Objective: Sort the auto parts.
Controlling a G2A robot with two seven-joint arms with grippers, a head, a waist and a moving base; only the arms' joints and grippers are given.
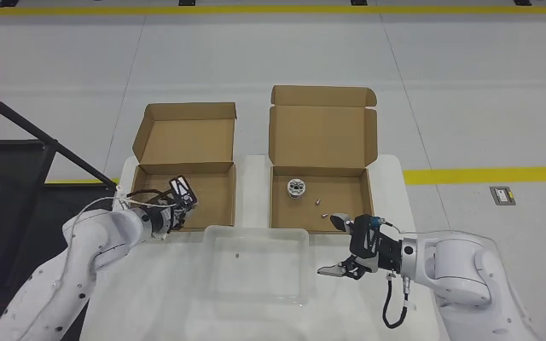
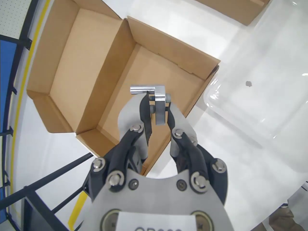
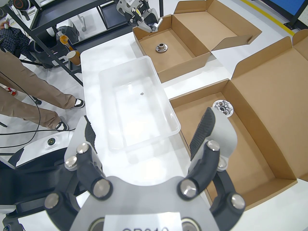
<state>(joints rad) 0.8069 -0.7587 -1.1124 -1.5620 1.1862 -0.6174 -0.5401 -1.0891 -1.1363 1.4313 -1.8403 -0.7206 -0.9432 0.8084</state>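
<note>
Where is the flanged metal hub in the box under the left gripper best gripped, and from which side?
Grip the raised collar of the flanged hub, coming straight down from above. It rests on its wide flange on the floor of the cardboard box, collar pointing up, so fingers can probably close on the collar's sides. The box walls hinder a sideways approach.

Pale grey floor (image 1: 256,51) with yellow lines (image 1: 273,9); black shelving rack (image 3: 72,5) nearby.

Left box (image 2: 72,56) and right box (image 1: 321,136) of matt brown cardboard, tray (image 3: 130,116) of clear glossy plastic, counter (image 1: 253,192) smooth glossy white, part (image 2: 160,114) in left claw (image 2: 157,98) bright machined metal, right claw (image 3: 149,118) pads (image 3: 204,126) ribbed black rubber.
</note>
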